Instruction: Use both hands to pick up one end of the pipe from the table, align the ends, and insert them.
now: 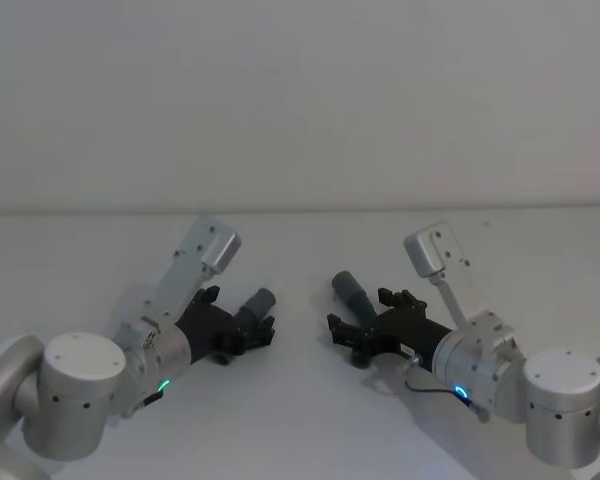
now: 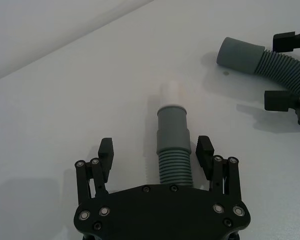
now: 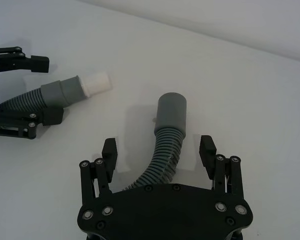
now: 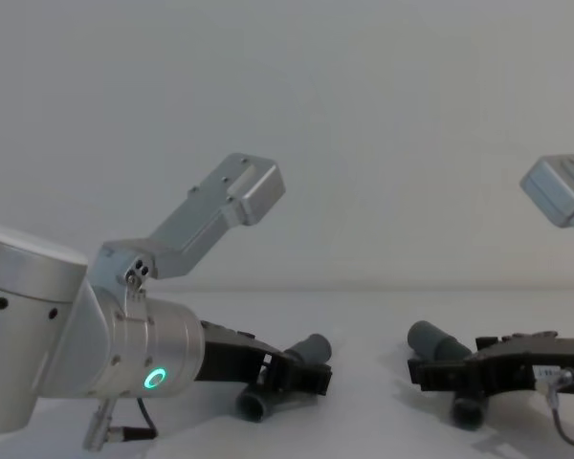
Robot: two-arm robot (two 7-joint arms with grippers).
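Note:
Two dark grey ribbed pipe pieces lie on the white table (image 1: 300,420). The left piece (image 2: 173,145) ends in a pale white tip (image 2: 171,92). My left gripper (image 2: 155,150) is open around its ribbed part, fingers low on either side. In the head view that gripper (image 1: 242,325) sits left of centre. The right piece (image 3: 166,150) curves up to an open-ended grey collar (image 3: 171,107). My right gripper (image 3: 158,150) is open astride its ribbed section, and sits right of centre in the head view (image 1: 365,325). The two ends (image 1: 263,299) (image 1: 348,287) point toward each other, a gap apart.
The table's far edge (image 1: 300,210) meets a plain grey wall. Both silver arms (image 4: 143,368) (image 1: 500,365) come in from the near corners. A thin cable (image 4: 569,426) hangs by the right wrist.

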